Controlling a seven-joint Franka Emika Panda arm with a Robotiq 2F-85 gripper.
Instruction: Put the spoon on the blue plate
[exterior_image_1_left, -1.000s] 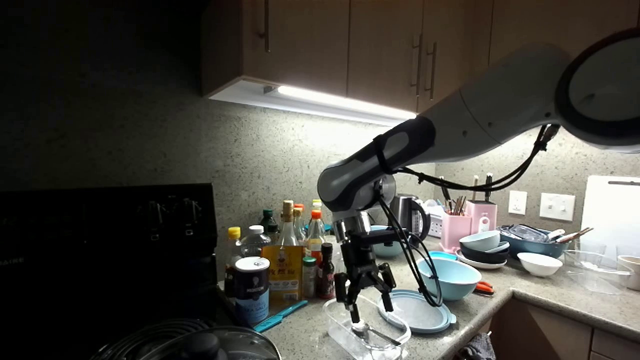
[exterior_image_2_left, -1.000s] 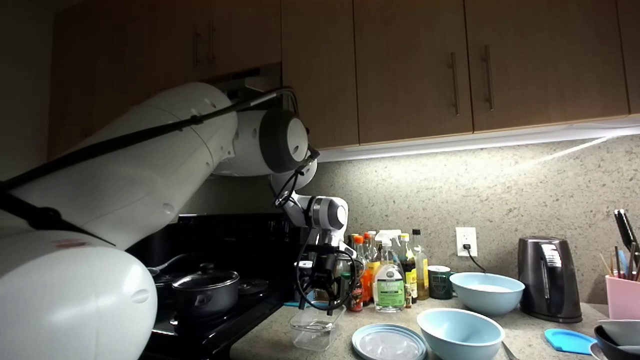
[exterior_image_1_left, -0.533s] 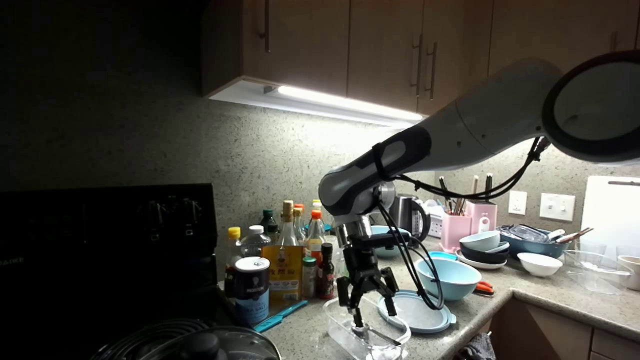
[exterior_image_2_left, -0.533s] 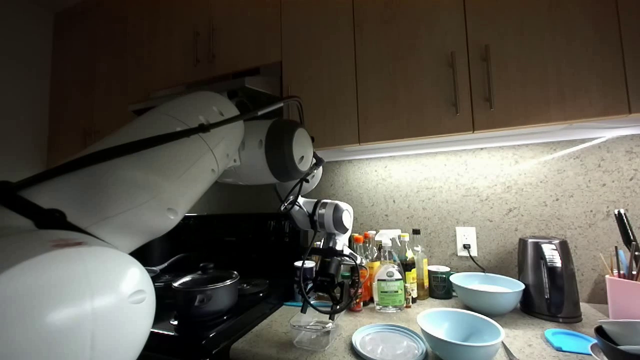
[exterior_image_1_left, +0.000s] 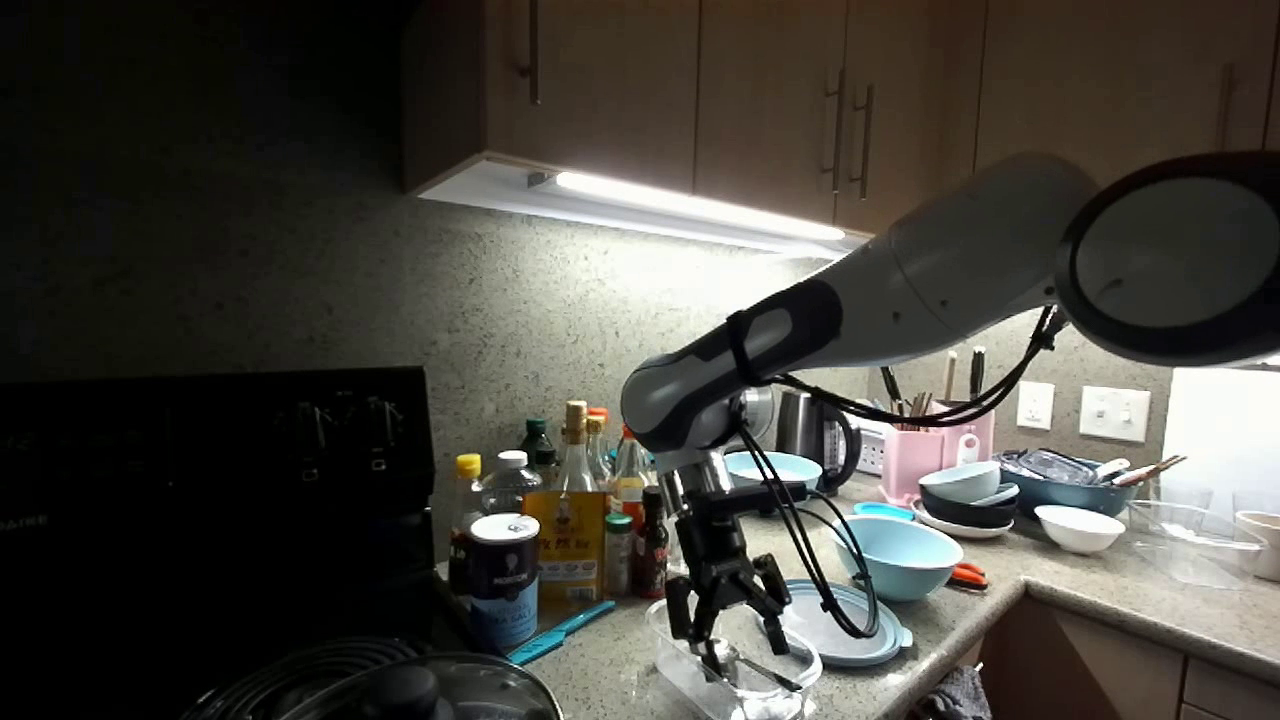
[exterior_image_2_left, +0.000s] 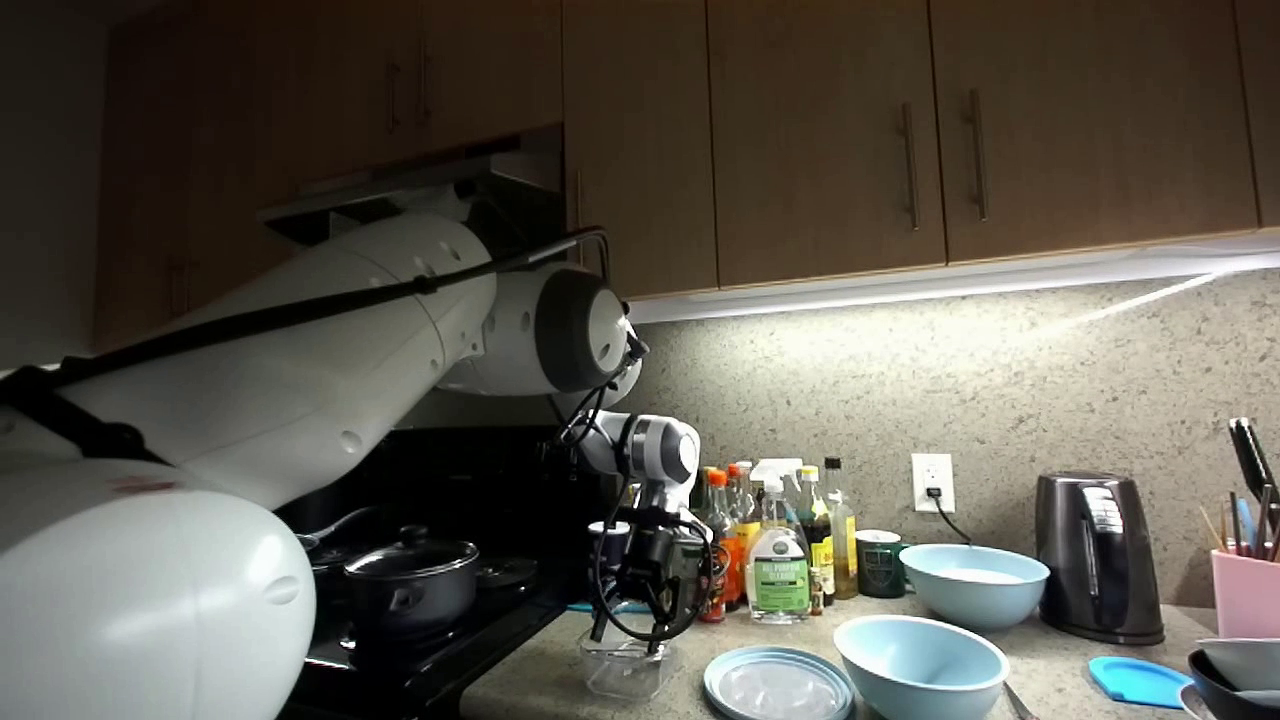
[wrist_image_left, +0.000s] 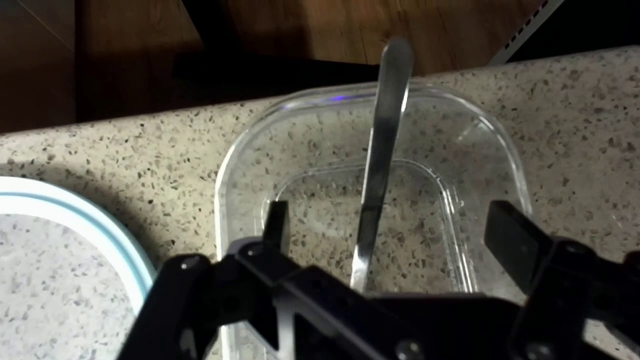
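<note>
Parted fingers (wrist_image_left: 512, 245) astride the spoon (wrist_image_left: 378, 165), grip yet to come

The fingers are released and well apart; the handle passes between them, with no contact to be seen in the wrist view; the grasp looks like the step in hand, best done by sinking straight until both tips flank the shaft, off the walls of the clear container (wrist_image_left: 220, 200), then squeezing gently, since so slim and sloping a handle may twist; a lift above the rim should precede any sideways travel.

The spoon lies tilted in that container on the desk (wrist_image_left: 580, 150), its head out of sight in the wrist view; its long axis runs nearly up and down there, top leaning slightly right, roughly square to the closing line; the handle slants up across the rim, tip pointing toward the desk's front edge.

Farther off, a strip of desk between, lies the blue plate (wrist_image_left: 107, 237); beyond it, in both exterior views, stands a light-blue bowl (exterior_image_1_left: 910, 578).
</note>
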